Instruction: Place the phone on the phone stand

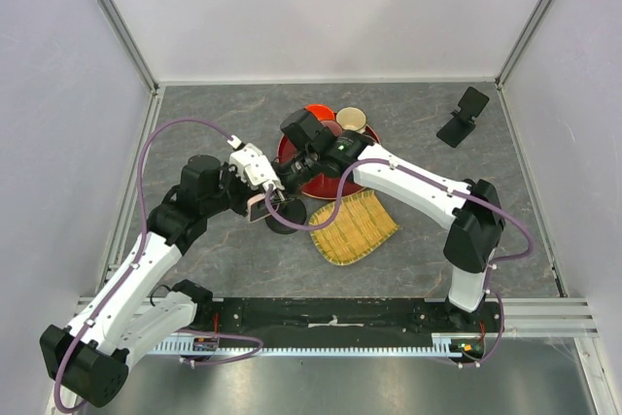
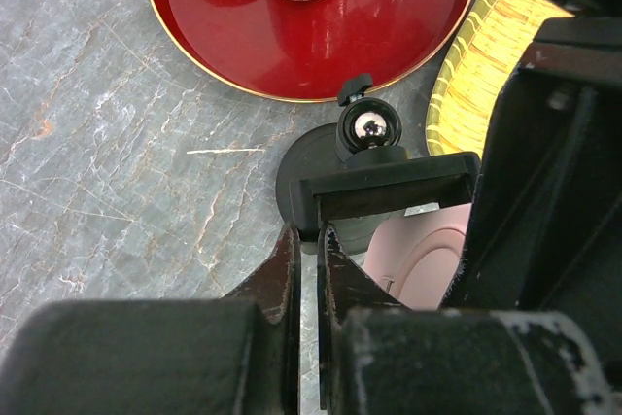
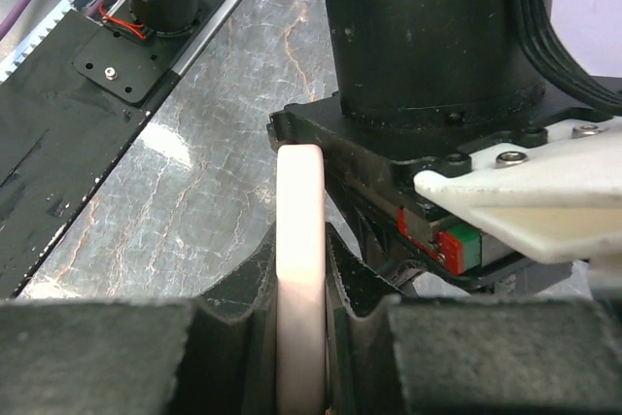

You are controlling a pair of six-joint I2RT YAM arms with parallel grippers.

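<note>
two arms are seen meeting at the middle of the grey table (image 1: 214, 114). one pink phone (image 3: 298, 201) is held edge-on between the fingers of the right gripper (image 3: 297, 289), whose jaws are closed on it. the phone is kept well above the table, touching or just beside the near side of the middle phone stand (image 2: 389, 187).

two phone stands are counted. one stands at the middle, with a round black base, a shiny ball joint and a black cradle. the second phone stand (image 1: 465, 116) is set well apart at the far right.

the left gripper (image 2: 313, 240) is found with its jaws drawn almost together, only a thin slit being left. their tips are placed at the cradle's left corner, and whether that corner is pinched cannot be told.

one red tray (image 2: 224, 36) is laid just beyond the middle stand, and one pale cup (image 1: 352, 121) is seen at its far edge. one yellow woven tray (image 1: 358, 228) is laid to the right of the stand.
</note>
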